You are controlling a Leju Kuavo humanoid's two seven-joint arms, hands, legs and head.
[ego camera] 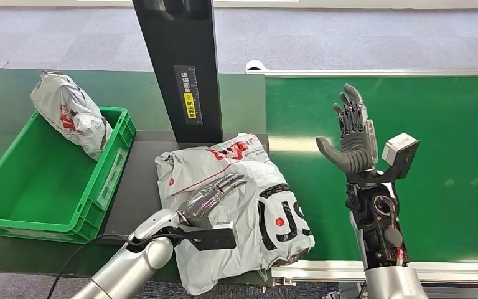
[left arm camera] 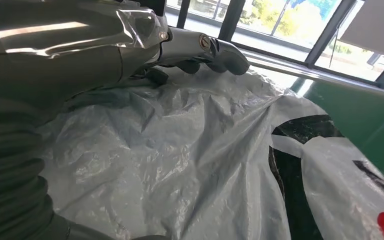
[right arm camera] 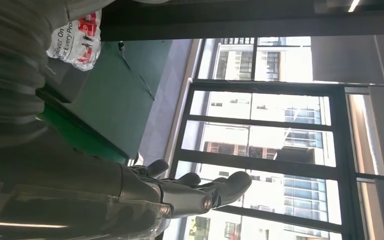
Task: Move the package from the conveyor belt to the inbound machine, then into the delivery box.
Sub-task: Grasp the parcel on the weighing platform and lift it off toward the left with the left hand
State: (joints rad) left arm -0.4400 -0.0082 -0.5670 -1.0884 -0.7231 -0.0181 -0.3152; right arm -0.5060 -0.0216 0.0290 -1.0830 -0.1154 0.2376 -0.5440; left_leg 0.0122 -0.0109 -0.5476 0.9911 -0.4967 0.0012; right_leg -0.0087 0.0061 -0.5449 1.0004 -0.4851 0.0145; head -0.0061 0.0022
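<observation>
Package (ego camera: 236,205): grey-white poly mailer, red and black lettering, partly legible "US"; lies on the dark machine plate (ego camera: 138,187), its right part over the edge of the green belt (ego camera: 411,124). Left hand (ego camera: 208,199): flat on the package, fingers extended, gripping nothing. Right hand (ego camera: 351,134): raised over the belt, fingers spread, empty. Black post (ego camera: 180,62): stands just beyond the package, carrying a yellow label with Chinese characters. Green crate (ego camera: 50,180): left of the plate, with a second bag (ego camera: 71,115) leaning on its far rim.
</observation>
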